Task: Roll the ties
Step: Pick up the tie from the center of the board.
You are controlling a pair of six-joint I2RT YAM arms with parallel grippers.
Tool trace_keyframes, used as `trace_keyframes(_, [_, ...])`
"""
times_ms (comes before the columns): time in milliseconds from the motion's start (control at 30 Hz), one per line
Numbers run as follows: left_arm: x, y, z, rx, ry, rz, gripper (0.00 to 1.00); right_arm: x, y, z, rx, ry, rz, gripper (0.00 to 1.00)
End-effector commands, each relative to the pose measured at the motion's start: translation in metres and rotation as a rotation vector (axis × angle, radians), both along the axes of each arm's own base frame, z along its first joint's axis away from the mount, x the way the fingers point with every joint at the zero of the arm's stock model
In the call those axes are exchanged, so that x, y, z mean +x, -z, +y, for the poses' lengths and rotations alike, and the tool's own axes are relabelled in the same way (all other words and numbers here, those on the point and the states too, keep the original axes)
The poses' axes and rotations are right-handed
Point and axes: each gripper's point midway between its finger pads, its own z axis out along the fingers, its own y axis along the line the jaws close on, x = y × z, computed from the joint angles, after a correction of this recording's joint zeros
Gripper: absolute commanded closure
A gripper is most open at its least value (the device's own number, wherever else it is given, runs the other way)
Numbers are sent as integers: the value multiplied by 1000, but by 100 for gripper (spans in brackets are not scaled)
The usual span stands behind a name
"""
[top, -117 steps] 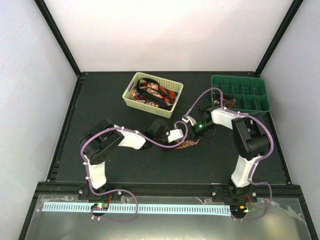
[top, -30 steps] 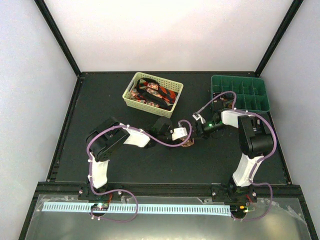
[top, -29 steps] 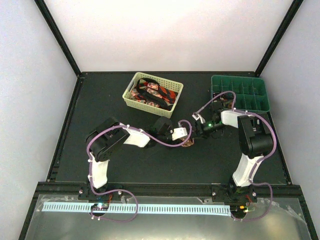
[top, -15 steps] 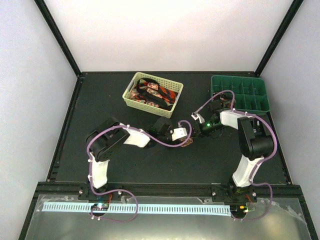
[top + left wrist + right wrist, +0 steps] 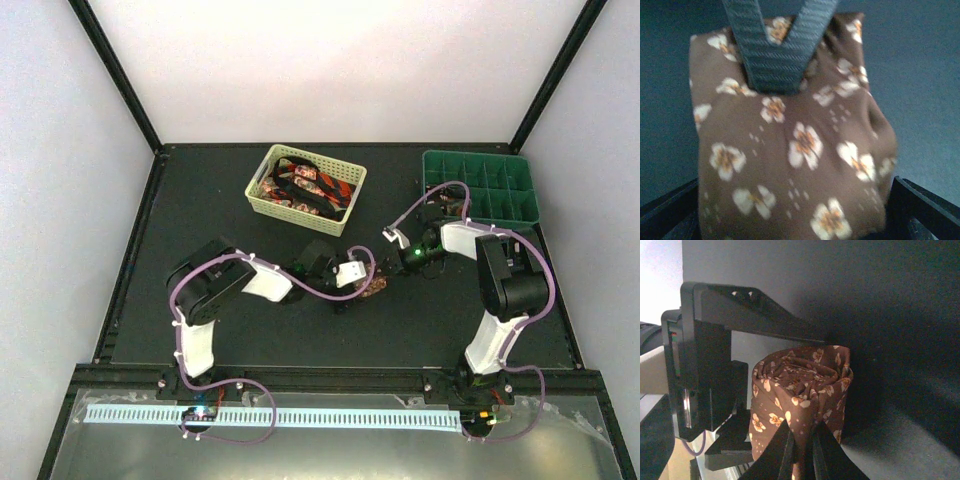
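On the black table (image 5: pixel 200 230), back and a bit to the left, found a yellow basket (image 5: pixel 258 180) with red-and-black ties (image 5: pixel 312 186) piled inside. Near the middle, found the left gripper (image 5: pixel 800 212) closed on the brown tie (image 5: pixel 790 150) — one finger (image 5: pixel 667 212) pressed to each side of the roll. Saw white and orange flowers on the cloth. Just to the right, found the right gripper (image 5: pixel 800 445) pinched tight on a fold of that same tie, fingertips together on the cloth. Could not tell if the roll touched the table. Farther right, at the back, found a green tray (image 5: pixel 530 195) split into many small boxes.
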Motion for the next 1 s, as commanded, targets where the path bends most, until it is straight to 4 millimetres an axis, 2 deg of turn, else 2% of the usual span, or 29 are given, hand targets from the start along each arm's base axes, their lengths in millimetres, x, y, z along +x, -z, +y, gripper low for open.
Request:
trace_keyframes(0, [3,14,-10,-16,0,65,1,-6,-11,4,45,-24,-29,98])
trace_keyframes(133, [8,17,-24,-37,10,81,2,-6,-15,6,68,-18,-26,98])
trace_keyframes(167, [10,18,-27,-35,12,83,7,-6,-16,6,72,-19,-24,98])
trace_keyframes(333, [7,23,-26,-24,16,106,45,-7,-19,5,70,-18,-34,98])
trace_keyframes(433, [0,20,-22,-32,31,90,59,-5,-19,4,54,-15,-46,98])
trace_keyframes(467, [-1,17,-21,-34,31,86,58,-4,-19,3,45,-12,-52,98])
trace_keyframes(500, [-1,13,-20,-38,31,82,50,-4,-18,3,40,-12,-54,98])
trace_keyframes(533, [-1,8,-19,-46,31,75,32,-4,-19,2,36,-12,-54,98])
trace_keyframes(600, [-3,-4,-18,-62,31,60,4,-4,-19,1,23,-16,-59,98])
trace_keyframes(667, [-4,-21,-16,-79,33,47,1,-3,-20,-2,-1,-31,-85,98])
trace_keyframes(800, [-7,-42,-3,-71,24,72,1,-2,-32,-8,-46,-71,-167,98])
trace_keyframes(967, [-13,-65,22,-85,22,81,1,-1,-62,-18,-84,-159,-288,98])
